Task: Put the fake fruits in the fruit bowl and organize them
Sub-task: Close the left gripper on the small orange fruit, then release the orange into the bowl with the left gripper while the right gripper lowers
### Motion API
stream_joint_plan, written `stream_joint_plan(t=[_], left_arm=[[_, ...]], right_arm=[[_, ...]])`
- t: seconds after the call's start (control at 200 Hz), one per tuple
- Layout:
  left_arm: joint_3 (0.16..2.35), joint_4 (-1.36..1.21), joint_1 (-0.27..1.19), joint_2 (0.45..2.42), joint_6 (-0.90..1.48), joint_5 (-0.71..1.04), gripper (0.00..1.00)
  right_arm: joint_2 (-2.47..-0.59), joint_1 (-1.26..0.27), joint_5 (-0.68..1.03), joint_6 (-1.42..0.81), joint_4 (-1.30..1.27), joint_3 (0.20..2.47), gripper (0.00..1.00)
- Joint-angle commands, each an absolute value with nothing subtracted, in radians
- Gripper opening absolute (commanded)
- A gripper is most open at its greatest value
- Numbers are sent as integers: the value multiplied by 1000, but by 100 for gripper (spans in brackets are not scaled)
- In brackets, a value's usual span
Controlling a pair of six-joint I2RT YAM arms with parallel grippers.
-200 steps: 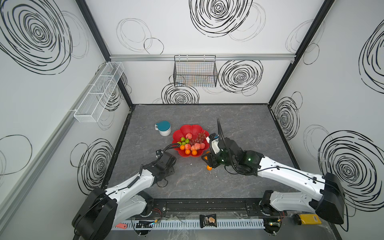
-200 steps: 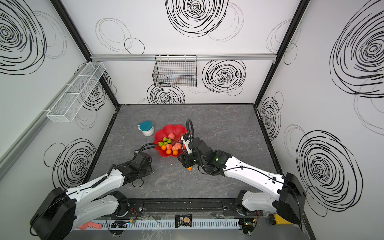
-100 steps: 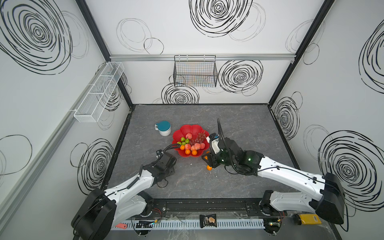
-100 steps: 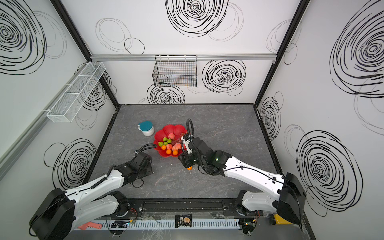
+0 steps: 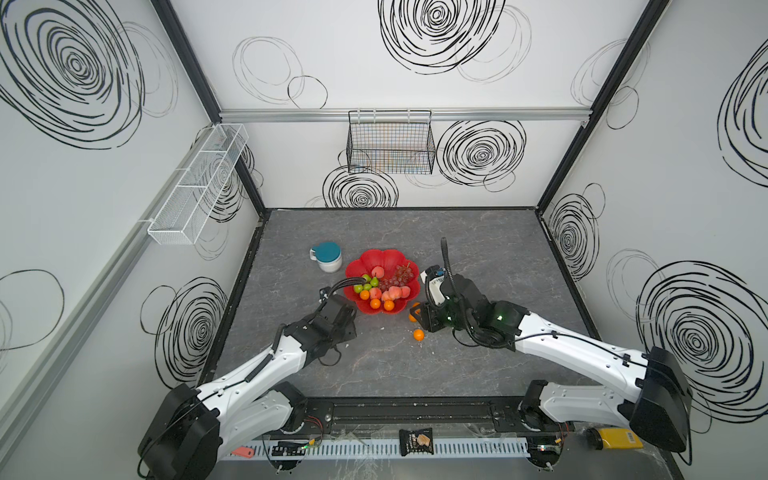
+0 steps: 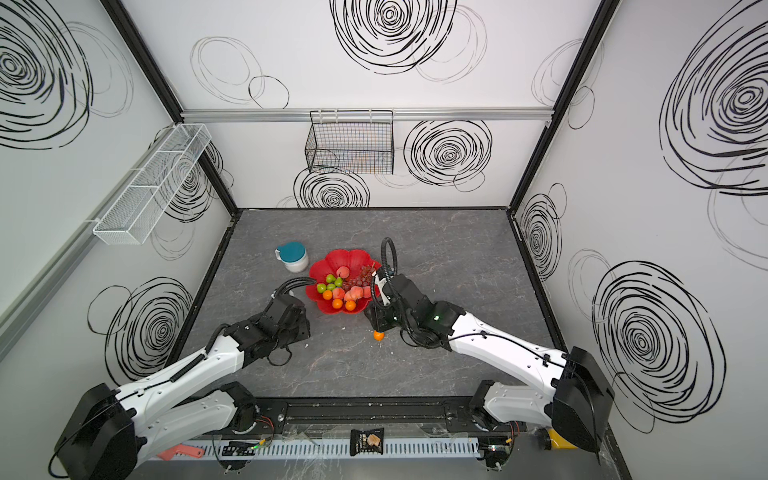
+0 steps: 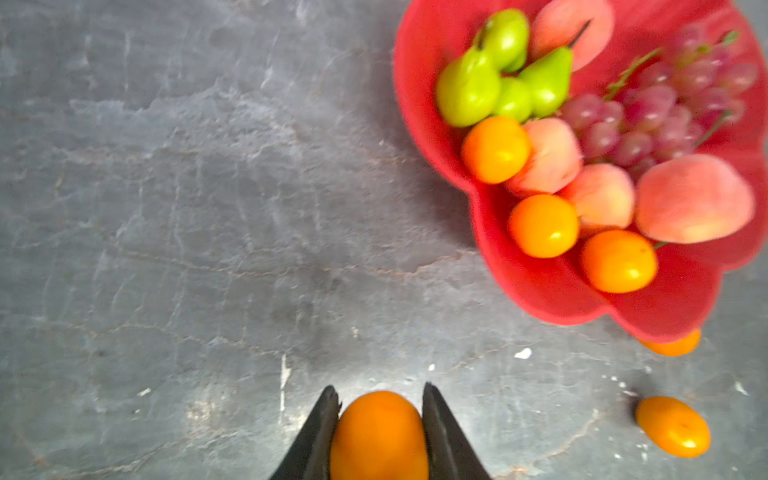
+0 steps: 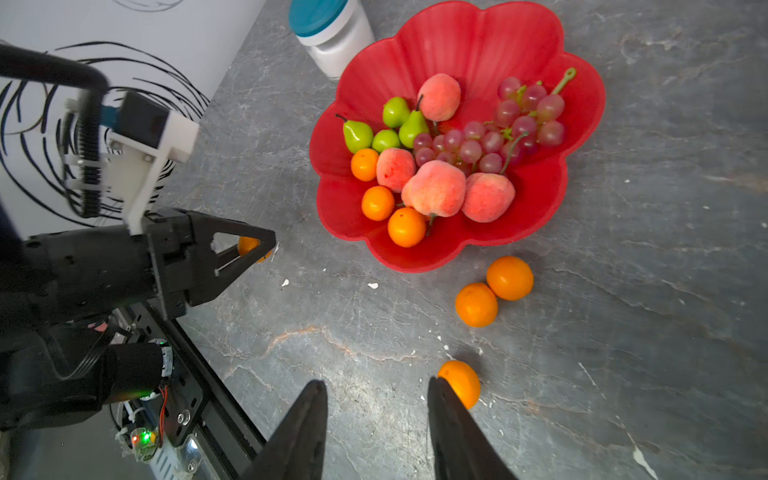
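The red scalloped fruit bowl (image 5: 384,254) (image 8: 457,41) holds green pears (image 8: 357,135), pink peaches (image 8: 434,189), a purple grape bunch (image 8: 511,120) and three orange balls (image 8: 406,227). My left gripper (image 7: 379,392) is shut on another orange ball (image 7: 379,436), low over the table beside the bowl's near-left rim. My right gripper (image 8: 376,384) is open with only bare table between its fingers. One loose orange ball (image 8: 463,382) (image 5: 418,334) lies just outside one finger. Two more orange balls (image 8: 510,277) (image 8: 476,304) touch each other by the bowl's near rim.
A white mug with a teal lid (image 5: 328,255) stands just left of the bowl at the back. White crumbs (image 8: 372,285) dot the grey table. A black wire basket (image 5: 390,141) and a white wire shelf (image 5: 195,187) hang on the walls.
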State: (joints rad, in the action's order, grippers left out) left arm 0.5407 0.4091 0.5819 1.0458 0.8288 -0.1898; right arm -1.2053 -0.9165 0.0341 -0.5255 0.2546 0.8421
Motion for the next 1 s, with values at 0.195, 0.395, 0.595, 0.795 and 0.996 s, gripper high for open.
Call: stream_joint_plan(t=[0.195, 0.395, 0.595, 0.795, 0.996], left_arm=[[673, 367, 594, 1173, 771, -168, 34], [764, 347, 589, 1283, 726, -160, 34], [826, 323, 575, 1376, 697, -144, 33], [866, 309, 557, 1454, 666, -140, 33], [879, 290, 545, 1505, 655, -139, 34]], right_arm=[[-1234, -799, 139, -592, 191, 809, 44], [-1281, -785, 147, -584, 181, 836, 44], [-1340, -785, 156, -576, 194, 887, 44], [-1368, -784, 149, -559, 207, 911, 44], [-1370, -781, 149, -555, 213, 908, 44]])
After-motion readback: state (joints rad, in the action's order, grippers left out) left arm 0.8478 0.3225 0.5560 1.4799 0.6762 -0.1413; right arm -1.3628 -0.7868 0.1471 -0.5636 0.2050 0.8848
